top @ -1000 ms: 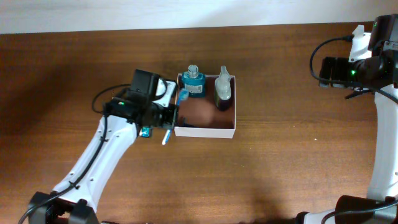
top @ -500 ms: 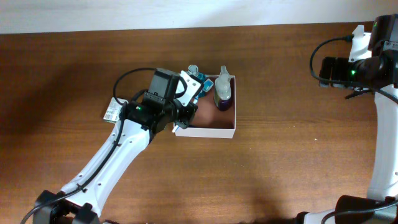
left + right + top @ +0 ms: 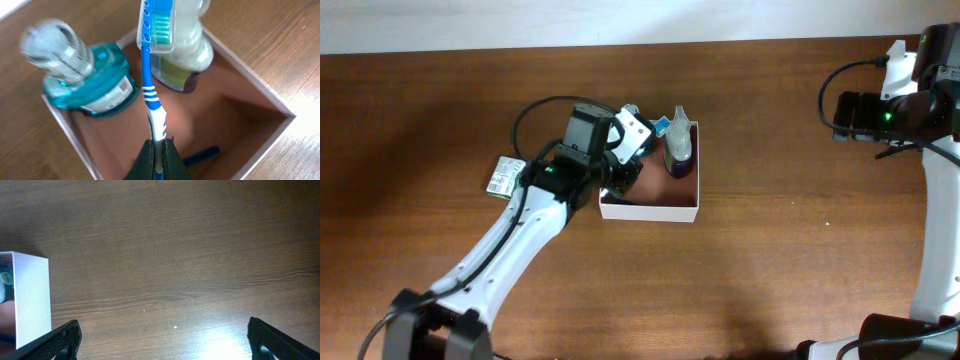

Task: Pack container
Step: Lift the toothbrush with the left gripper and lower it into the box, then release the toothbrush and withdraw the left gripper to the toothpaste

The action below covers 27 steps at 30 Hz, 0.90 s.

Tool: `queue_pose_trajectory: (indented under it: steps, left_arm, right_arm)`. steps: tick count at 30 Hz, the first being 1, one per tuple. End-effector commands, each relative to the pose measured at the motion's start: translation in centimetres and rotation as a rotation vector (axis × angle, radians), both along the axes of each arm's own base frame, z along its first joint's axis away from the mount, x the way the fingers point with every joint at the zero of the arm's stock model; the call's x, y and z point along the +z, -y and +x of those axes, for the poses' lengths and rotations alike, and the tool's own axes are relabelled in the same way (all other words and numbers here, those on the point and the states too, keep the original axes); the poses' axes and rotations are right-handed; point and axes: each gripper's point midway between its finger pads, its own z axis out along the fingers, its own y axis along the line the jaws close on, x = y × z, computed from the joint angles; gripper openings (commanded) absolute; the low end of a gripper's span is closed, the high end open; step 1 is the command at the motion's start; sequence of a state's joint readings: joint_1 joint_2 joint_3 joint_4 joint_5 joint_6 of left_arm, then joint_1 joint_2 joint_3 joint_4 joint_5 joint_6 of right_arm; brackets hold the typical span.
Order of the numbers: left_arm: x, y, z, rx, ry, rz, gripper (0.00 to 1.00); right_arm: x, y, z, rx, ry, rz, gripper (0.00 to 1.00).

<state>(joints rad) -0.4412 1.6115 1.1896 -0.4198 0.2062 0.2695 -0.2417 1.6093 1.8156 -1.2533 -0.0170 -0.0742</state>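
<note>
The container (image 3: pixel 665 210) is a shallow white box with a reddish-brown inside (image 3: pixel 210 120), at the table's middle. In it stand a teal mouthwash bottle (image 3: pixel 92 85) and a clear bottle with a dark base (image 3: pixel 678 148) (image 3: pixel 182 55). My left gripper (image 3: pixel 159 150) is shut on a blue-and-white toothbrush (image 3: pixel 152 95) and holds it over the box's inside, head capped. A dark blue thin object (image 3: pixel 200 155) lies on the box floor. My right gripper (image 3: pixel 160 340) is open and empty over bare wood at the far right; it sees the box's wall (image 3: pixel 30 300).
A small green-and-white packet (image 3: pixel 504 178) lies on the table left of the left arm. The right arm (image 3: pixel 890 100) is at the far right edge. A pale wall strip runs along the table's back edge.
My left arm moved right from beside the box to over it, carrying the toothbrush. The packet, earlier under the arm, now shows. The right arm has not moved.
</note>
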Motion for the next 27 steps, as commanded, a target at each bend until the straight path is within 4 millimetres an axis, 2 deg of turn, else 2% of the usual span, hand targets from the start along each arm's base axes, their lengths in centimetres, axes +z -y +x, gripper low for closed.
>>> queue_pose_trajectory:
  steps: [1,7,18,19,21,22,23,27]
  left_arm:
    - [-1.4,0.7,0.4,-0.025,-0.023,0.005,0.00]
    - [-3.2,0.9,0.9,-0.025,-0.049,0.017,0.00]
    - [-3.4,1.4,1.8,-0.026,-0.019,0.003,0.00]
    - [-3.4,1.4,1.8,-0.025,-0.021,0.003,0.03]
    - [-3.4,1.4,1.7,-0.025,-0.025,0.005,0.54]
    - [-3.5,1.4,1.7,-0.026,-0.026,0.005,0.62]
    - [-3.5,1.3,1.6,-0.025,-0.029,0.006,0.66]
    - [-2.3,1.3,1.5,-0.006,-0.021,-0.016,0.66]
  right_arm:
    - [0.2,0.0,0.1,-0.009,0.008,0.009,0.99]
    - [0.2,0.0,0.1,-0.009,0.007,0.009,0.98]
    - [0.2,0.0,0.1,-0.009,0.007,0.009,0.99]
    - [0.2,0.0,0.1,-0.009,0.007,0.009,0.99]
    - [0.2,0.0,0.1,-0.009,0.007,0.009,0.99]
    - [0.2,0.0,0.1,-0.009,0.007,0.009,0.99]
    - [0.2,0.0,0.1,-0.009,0.007,0.009,0.99]
    - [0.2,0.0,0.1,-0.009,0.007,0.009,0.99]
